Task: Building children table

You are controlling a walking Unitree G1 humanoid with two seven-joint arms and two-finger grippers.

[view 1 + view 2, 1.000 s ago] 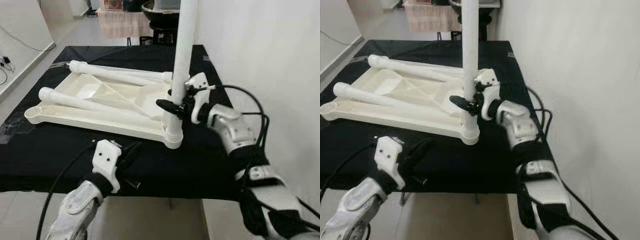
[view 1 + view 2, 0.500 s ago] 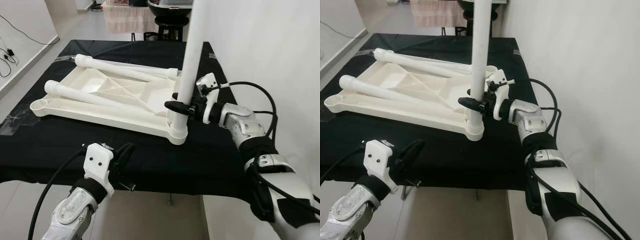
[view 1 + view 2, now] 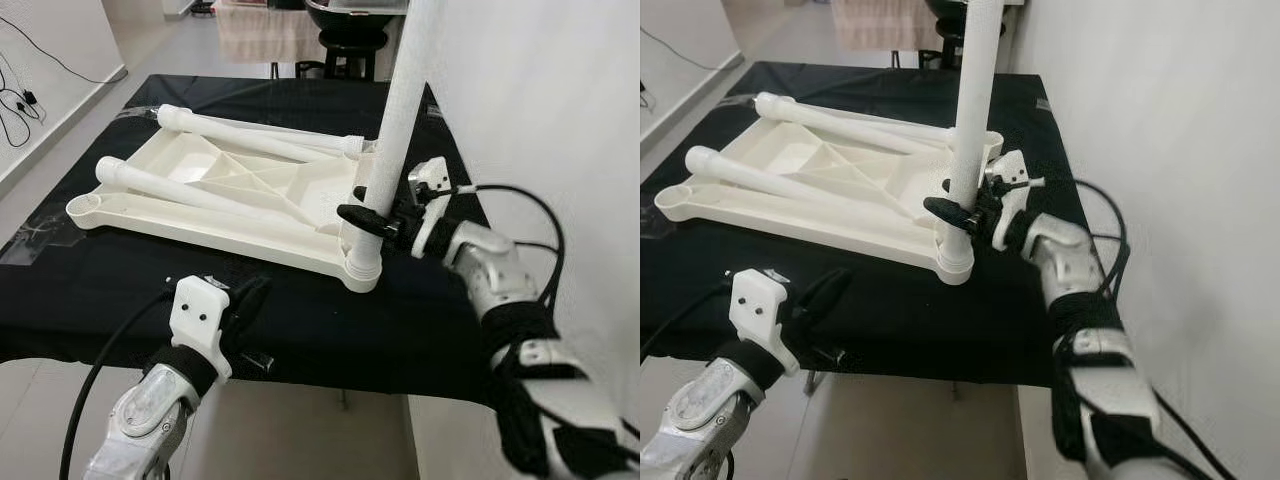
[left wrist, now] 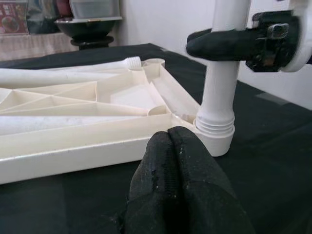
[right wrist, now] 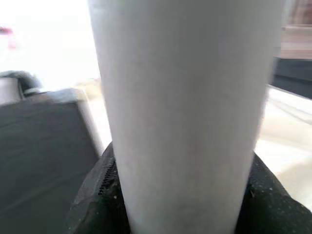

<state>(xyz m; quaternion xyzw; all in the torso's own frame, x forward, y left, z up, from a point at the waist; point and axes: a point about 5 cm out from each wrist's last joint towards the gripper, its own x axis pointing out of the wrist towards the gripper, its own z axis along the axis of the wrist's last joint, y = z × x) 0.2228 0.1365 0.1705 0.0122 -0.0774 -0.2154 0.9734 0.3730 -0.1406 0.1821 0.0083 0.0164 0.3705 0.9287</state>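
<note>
**Q:** Count of parts, and where do they sit?

**Op:** I count one tabletop (image 3: 215, 205), upside down on the black-covered table (image 3: 90, 290); four legs in all. Three loose legs (image 3: 205, 197) lie across the underside, one (image 3: 255, 135) along the far edge; one upright leg (image 3: 398, 135) stands in the near right corner socket (image 3: 363, 270).

**Q:** Materials, shapes?

**Op:** All parts are white smooth plastic; the tabletop is a shallow rectangular tray with diagonal ribs and round corner sockets; the legs are plain tubes, the far one with a threaded end; the cover is matte black cloth.

**Q:** Grippers?

**Op:** The right gripper (image 3: 372, 217) is clamped round the upright leg just above the socket, black fingers wrapped on both sides; the right wrist view shows the tube pressed between the pads. The left gripper (image 3: 248, 303) hovers low at the near table edge, fingers pressed together on nothing; in the left wrist view the tips (image 4: 175, 146) point at the corner socket, just short of it.

**Q:** Clearance?

**Op:** The socket corner sits near the table's right edge; a white wall (image 3: 540, 90) is close behind the right arm, tight there. I see a bare strip of cloth between the tray and the near edge; open floor (image 3: 60, 120) on the left.
</note>
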